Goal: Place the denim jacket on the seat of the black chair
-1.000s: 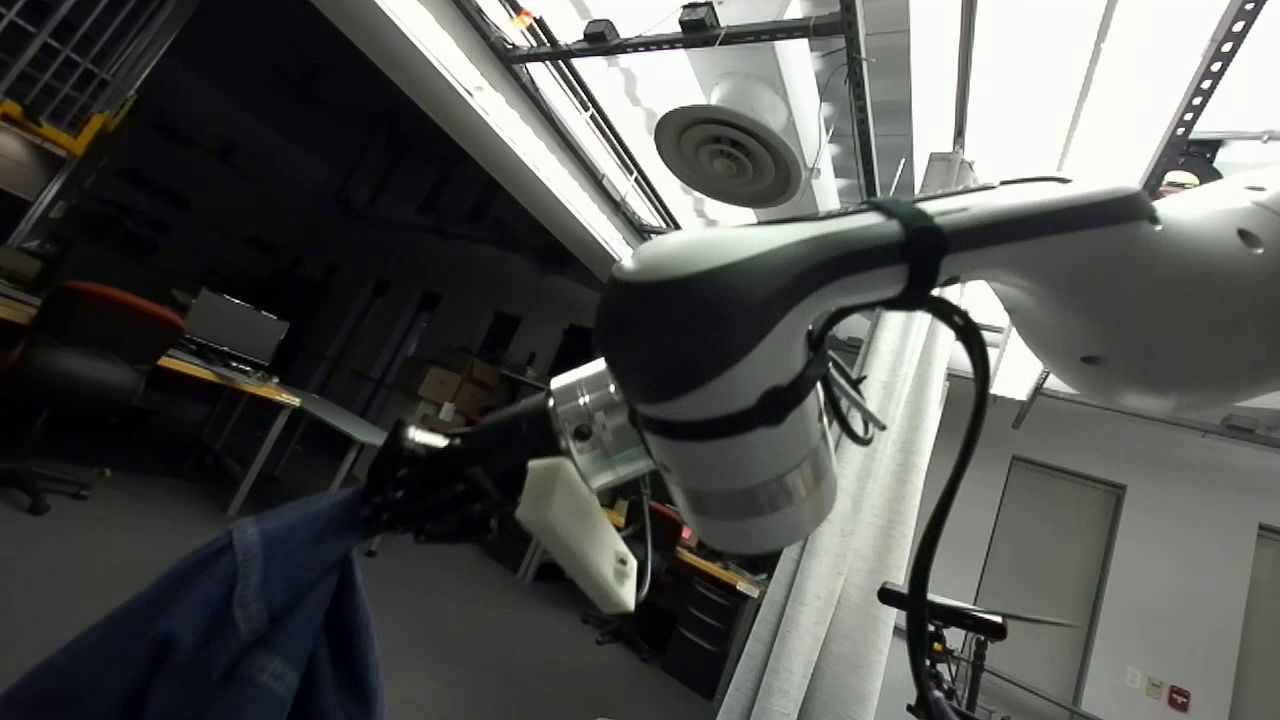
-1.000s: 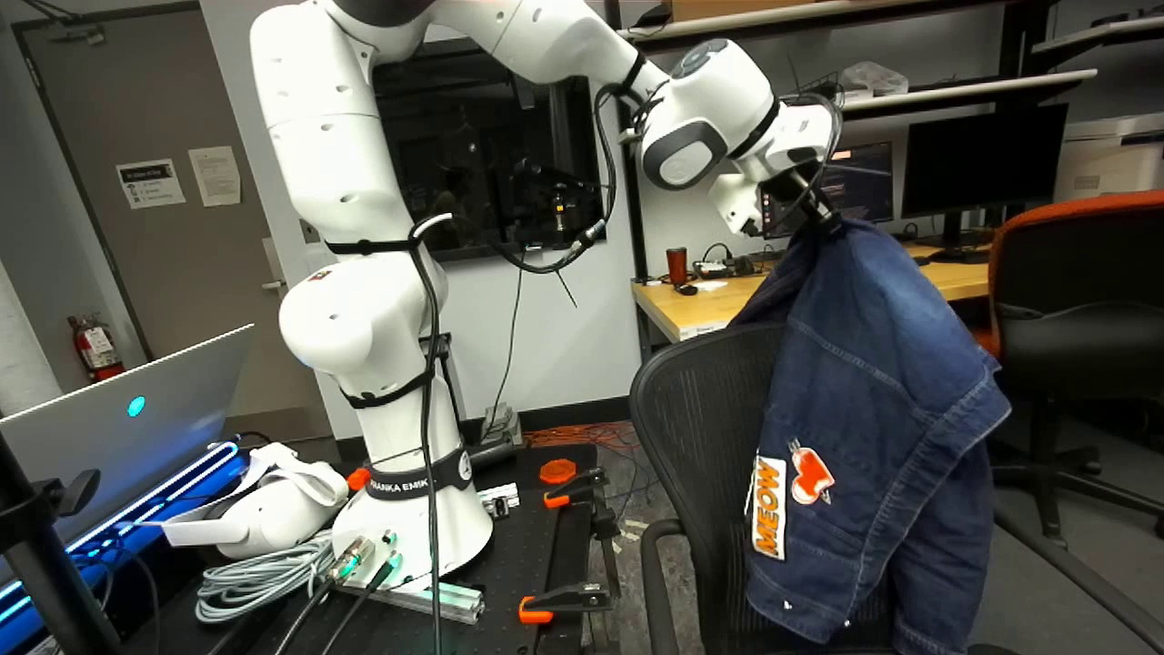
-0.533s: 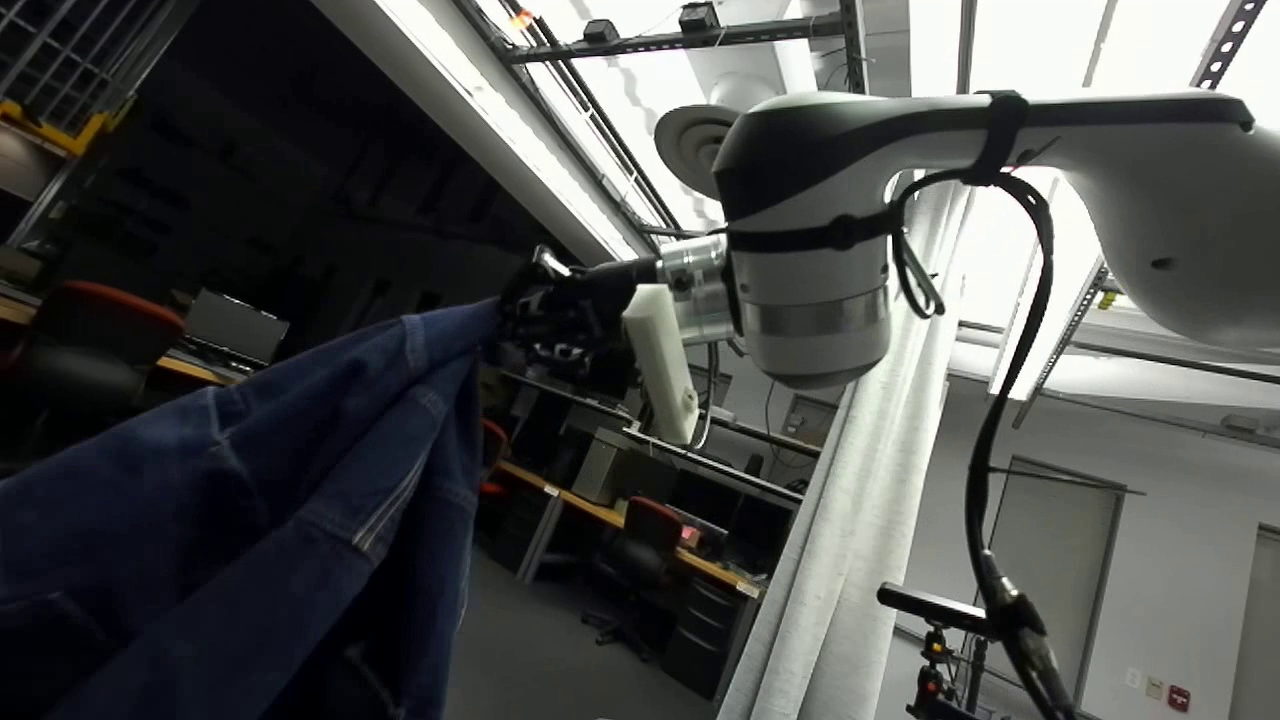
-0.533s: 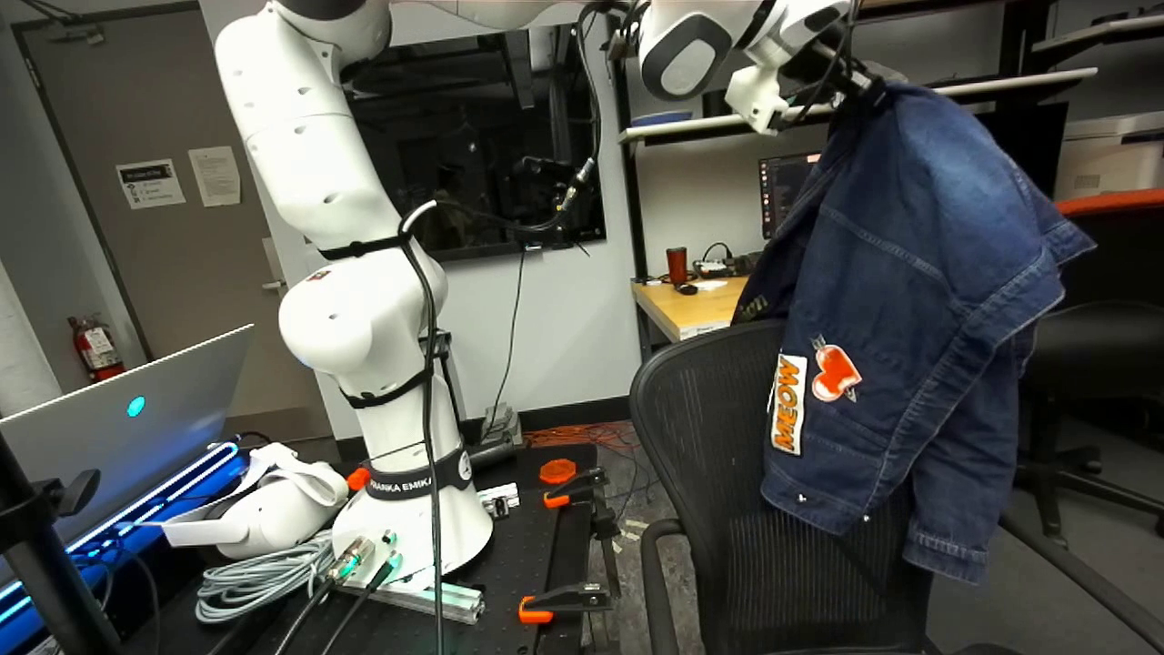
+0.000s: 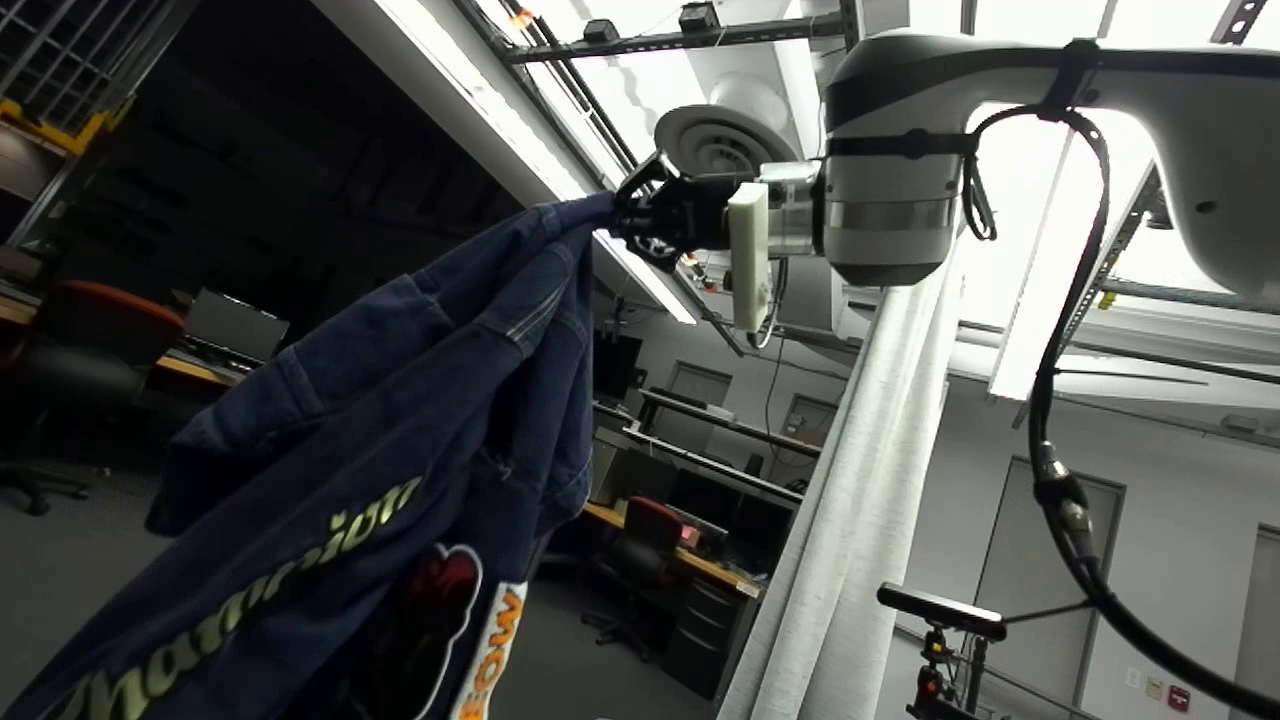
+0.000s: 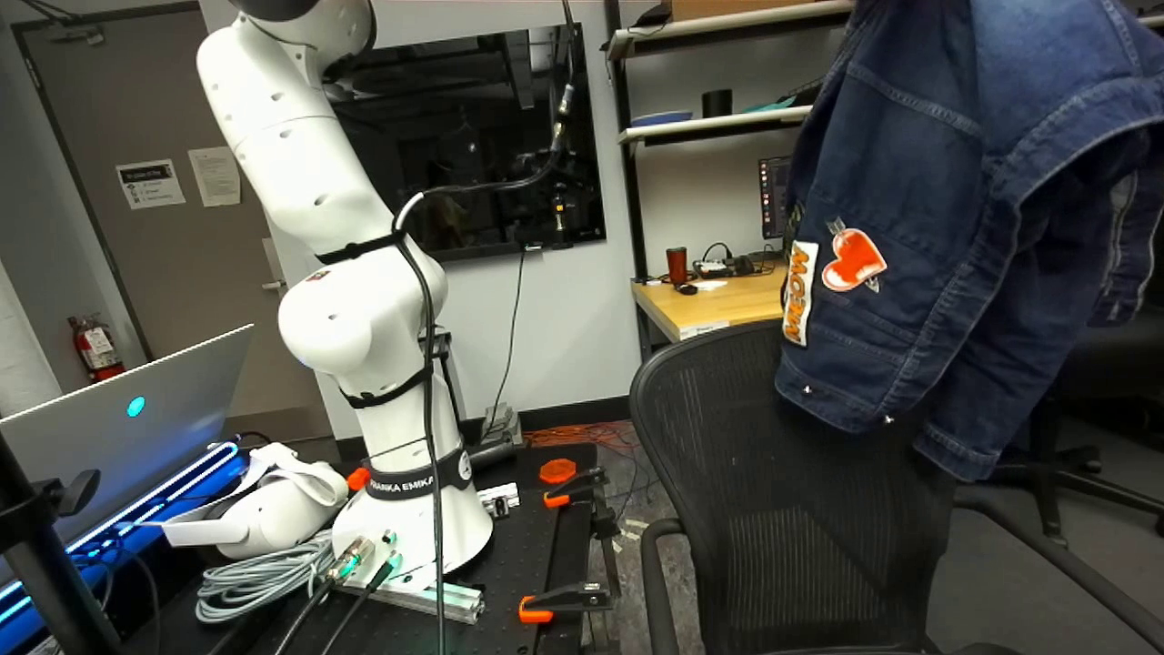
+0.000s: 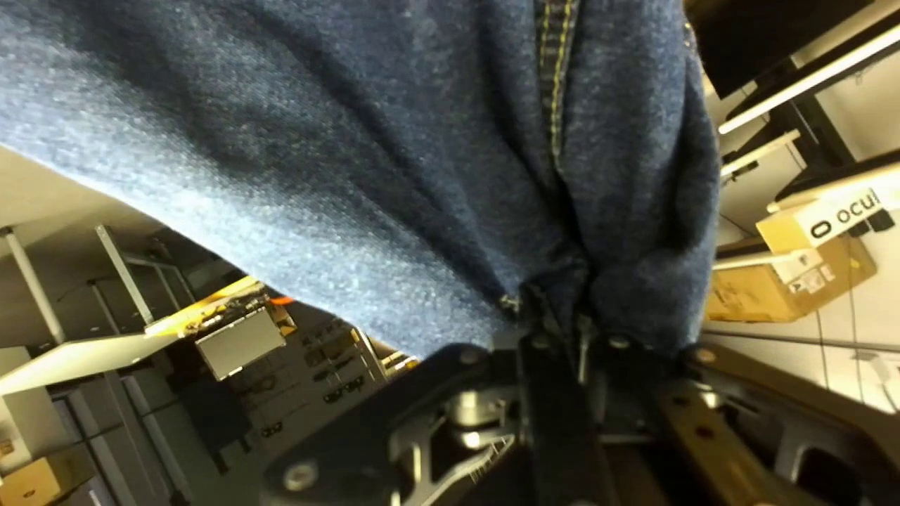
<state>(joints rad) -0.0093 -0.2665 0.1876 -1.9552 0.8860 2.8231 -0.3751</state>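
In an exterior view I am pinching a bunched fold of the denim jacket point(image 5: 400, 400) in my pincer point(image 5: 618, 215), drawn narrow on the cloth, and the rest is hanging away toward seven and eight o'clock. In the wrist view it is fanning out from ten round to one o'clock. In an exterior view it is dangling between two and three o'clock, a heart patch point(image 6: 853, 260) showing at two o'clock from a MEOW patch point(image 6: 799, 293). The black chair point(image 6: 800, 528) is standing at four o'clock, its back partly hiding behind the lower cloth; whether they are touching, I cannot tell.
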